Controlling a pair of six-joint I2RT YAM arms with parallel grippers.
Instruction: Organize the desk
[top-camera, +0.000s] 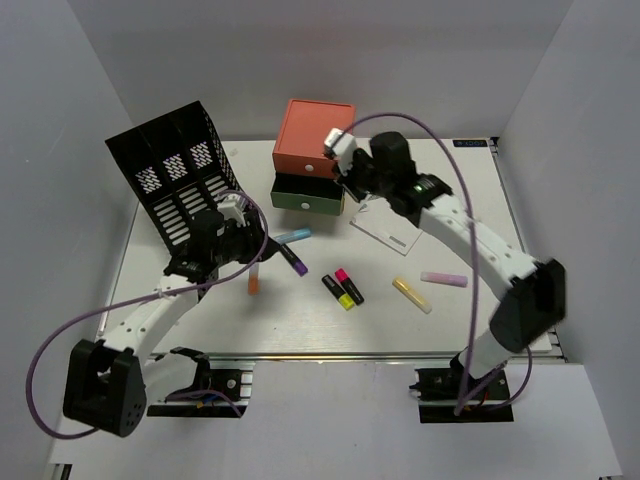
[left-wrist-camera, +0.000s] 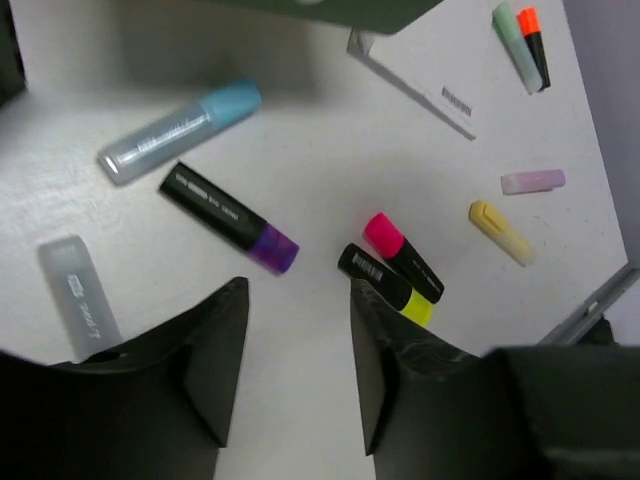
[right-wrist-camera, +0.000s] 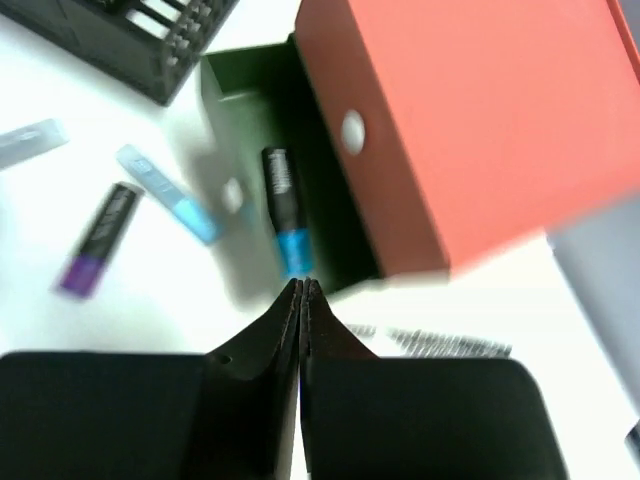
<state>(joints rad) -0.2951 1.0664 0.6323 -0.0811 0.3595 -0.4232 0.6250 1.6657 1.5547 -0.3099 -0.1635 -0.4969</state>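
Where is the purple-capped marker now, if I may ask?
Top view: the purple-capped marker lies left of centre on the desk, beside the blue-capped marker.

Left arm (top-camera: 150, 315): white tubular links, black joint housings, and one large angular black housing (top-camera: 100, 385) past the near edge of the desk (top-camera: 330, 335).
Right arm (top-camera: 480, 240): same make, with a small green light (top-camera: 415, 186) on a black housing above the desk's far half.
Purple cable (top-camera: 40, 370): one per arm, looping loose along its length.
Left gripper (left-wrist-camera: 297, 340): two matte black wedge-shaped fingers (left-wrist-camera: 210, 370).
Right gripper (right-wrist-camera: 302, 290): two black tapering fingers, with a white block (top-camera: 335, 140) at the wrist.
Base mounts (top-camera: 200, 385): black, wired, at the desk's near rail.
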